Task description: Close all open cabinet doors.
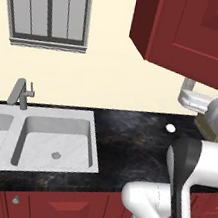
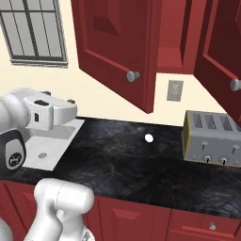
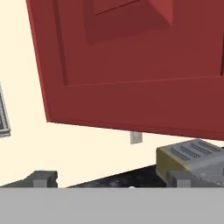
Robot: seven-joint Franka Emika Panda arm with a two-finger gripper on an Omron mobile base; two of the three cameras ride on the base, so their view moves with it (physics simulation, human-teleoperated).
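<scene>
Above the black marble counter (image 2: pixel 117 160), two tall dark red cabinet doors (image 2: pixel 115 47) stand swung open; gripper (image 3: pixel 111 181) fingers spread wide apart, empty, facing the left door.

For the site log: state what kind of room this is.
A home kitchen, rendered rather than real: a white double sink with a faucet, a toaster on the black stone counter, and dark red wall-cabinet doors standing open.

No legible text, label, brand, number or sign anywhere.
</scene>
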